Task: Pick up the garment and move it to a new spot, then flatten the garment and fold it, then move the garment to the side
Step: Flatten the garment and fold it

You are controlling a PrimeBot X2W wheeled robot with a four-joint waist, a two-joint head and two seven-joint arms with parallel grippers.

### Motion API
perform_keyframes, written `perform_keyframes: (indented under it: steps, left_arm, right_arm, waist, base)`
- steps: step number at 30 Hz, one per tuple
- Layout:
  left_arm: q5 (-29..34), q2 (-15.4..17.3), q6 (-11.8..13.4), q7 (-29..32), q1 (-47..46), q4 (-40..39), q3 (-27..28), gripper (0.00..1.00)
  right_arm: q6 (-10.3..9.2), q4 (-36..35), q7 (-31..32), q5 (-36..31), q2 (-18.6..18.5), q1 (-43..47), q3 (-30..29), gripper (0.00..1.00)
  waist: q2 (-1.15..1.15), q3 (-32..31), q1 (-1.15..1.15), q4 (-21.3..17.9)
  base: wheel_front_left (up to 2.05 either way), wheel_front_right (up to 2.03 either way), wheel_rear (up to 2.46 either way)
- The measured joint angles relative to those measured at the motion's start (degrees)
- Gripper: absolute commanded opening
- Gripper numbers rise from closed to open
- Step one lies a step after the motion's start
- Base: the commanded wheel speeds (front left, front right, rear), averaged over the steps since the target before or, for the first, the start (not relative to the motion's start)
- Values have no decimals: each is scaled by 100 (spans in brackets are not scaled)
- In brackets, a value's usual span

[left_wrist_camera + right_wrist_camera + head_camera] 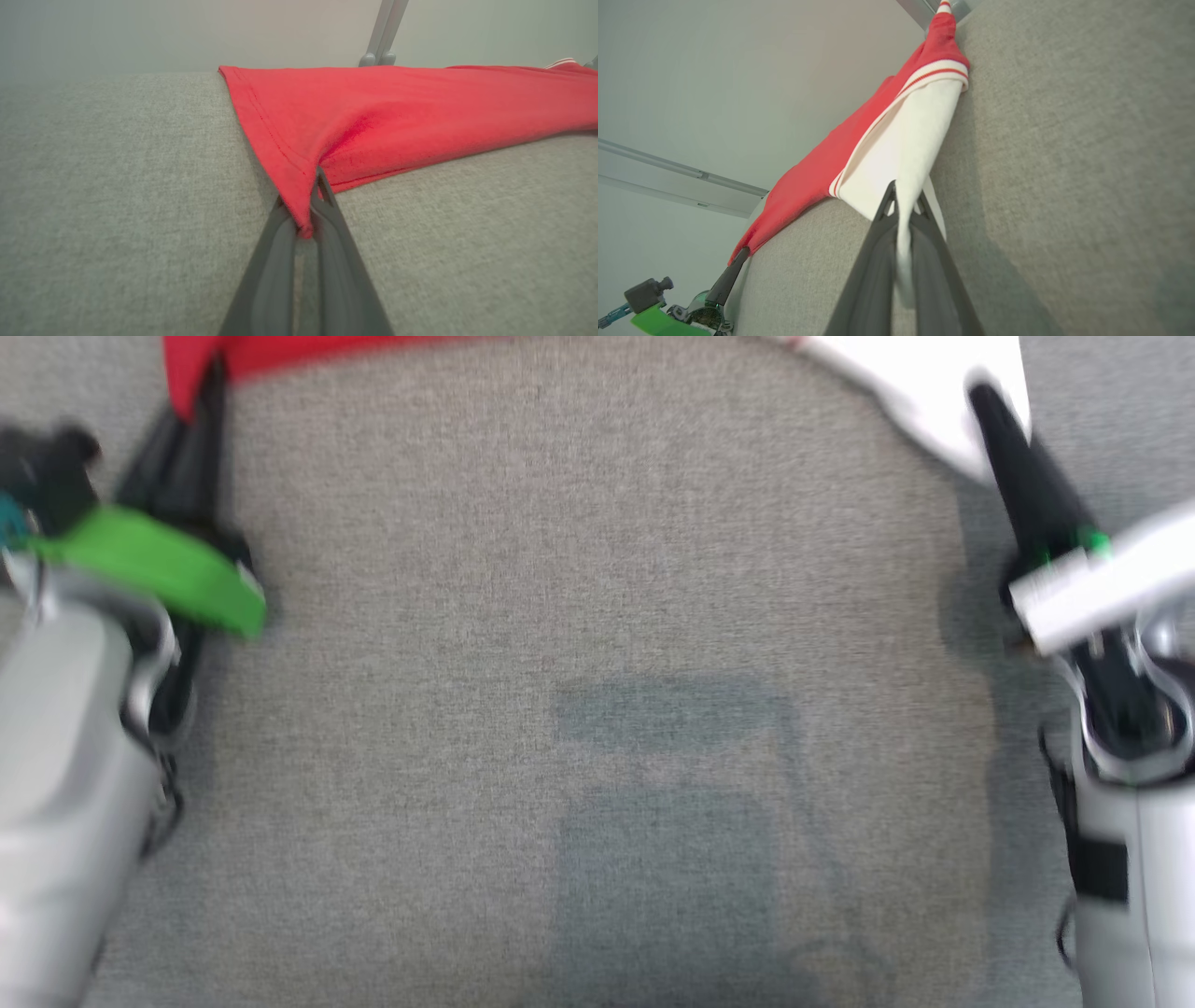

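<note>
The garment (280, 355) is red with a white part (924, 383) and lies stretched along the far edge of the grey fabric surface (597, 616). My left gripper (210, 383) is shut on its red hemmed corner (299, 186); in the left wrist view that corner is pinched between the dark fingers (327, 219). My right gripper (980, 397) is shut on the white part. In the right wrist view the white cloth (901, 140), edged with a red and white striped band (934, 70), runs down between the fingertips (903, 200). The left gripper (738, 261) also shows there, holding the red end.
The grey fabric surface spreads wide between the two arms, with a dark shadow (672, 840) on its near middle. Pale metal legs (383, 32) stand behind the far edge. A plain wall with a rail (668, 172) lies beyond.
</note>
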Motion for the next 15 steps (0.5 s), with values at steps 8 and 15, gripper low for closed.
perform_keyframes:
  steps: [8, 15]
  left_arm:
    - [-289, 14, 477, -14, 2678, -1500, 713, 0]
    - [-611, -393, 1241, -13, 4963, -3092, 1191, 0]
  right_arm:
    - [-2, -728, 218, 693, 24, 2297, -299, 0]
    - [-3, -1256, 546, 1096, -409, 3919, -383, 0]
  waist:
    - [0, -876, 0, -111]
    - [0, -1521, 0, -223]
  base:
    - [0, 0, 0]
    - [0, 0, 0]
